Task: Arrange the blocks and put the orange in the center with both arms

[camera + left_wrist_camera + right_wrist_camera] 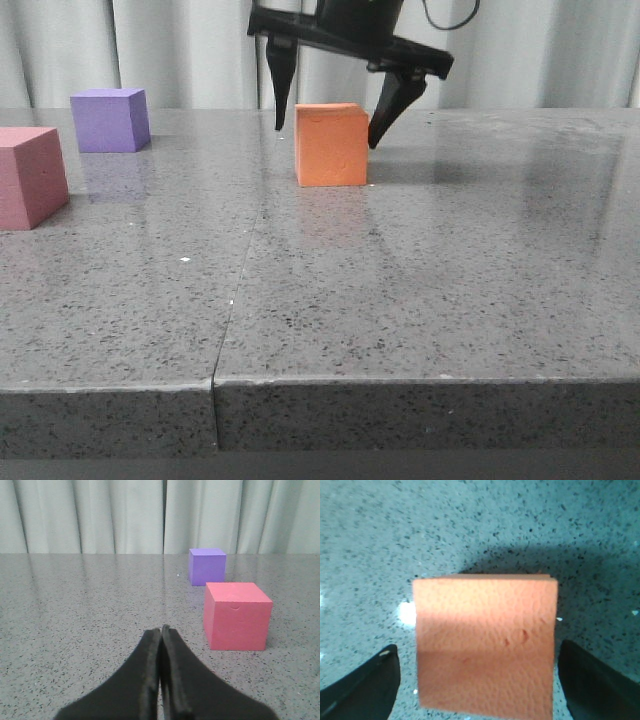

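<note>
Right gripper (pixel 326 137) open, fingers astride the matte orange foam cube (pixel 332 145), not touching. Left gripper (pixel 161 632) closed on nothing; pink-red foam cube (pixel 236 616) just ahead, purple foam cube (pixel 207 566) beyond.

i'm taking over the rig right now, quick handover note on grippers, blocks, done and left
Right gripper: open, fingers straddling the matte orange foam cube, not touching it.
Left gripper: shut, empty, low over the grey speckled table.
Pink-red foam cube is at the far left edge, the purple foam cube behind it, apart.
Done: orange stands alone on the table.
Left: line the pink-red and purple cubes up either side of it.
</note>
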